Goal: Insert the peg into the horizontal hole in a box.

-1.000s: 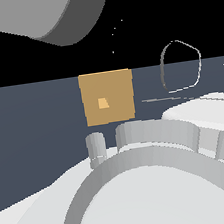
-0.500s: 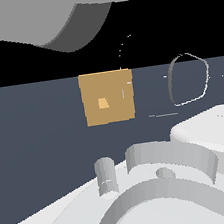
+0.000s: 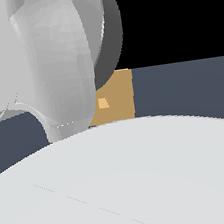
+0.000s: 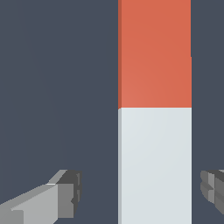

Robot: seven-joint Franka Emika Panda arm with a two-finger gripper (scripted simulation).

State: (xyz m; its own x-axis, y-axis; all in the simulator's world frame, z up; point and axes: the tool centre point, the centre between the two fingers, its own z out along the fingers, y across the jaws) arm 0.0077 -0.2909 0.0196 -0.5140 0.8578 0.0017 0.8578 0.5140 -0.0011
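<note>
Up close, the wrist view is showing the peg lying on the dark slate floor as a tall bar, its orange-red part filling the upper stretch and its pale grey-white part the lower stretch, with the colour change falling about halfway down the frame. The gripper is standing spread wide around the pale part: one grey finger is showing at the lower left of the frame and the other is peeking in at the lower right edge, and both are sitting apart from the bar with dark floor visible between the lower-left finger and the peg. Nothing is being pinched. In the exterior view the robot arm is filling the upper left of the frame and a broad pale curved part of the robot is covering the whole lower half. Between them the box is appearing near the middle as a tan block, partly covered on its left by the arm, and the horizontal hole is showing as a small lighter patch on its face. The peg is not visible in that view.
</note>
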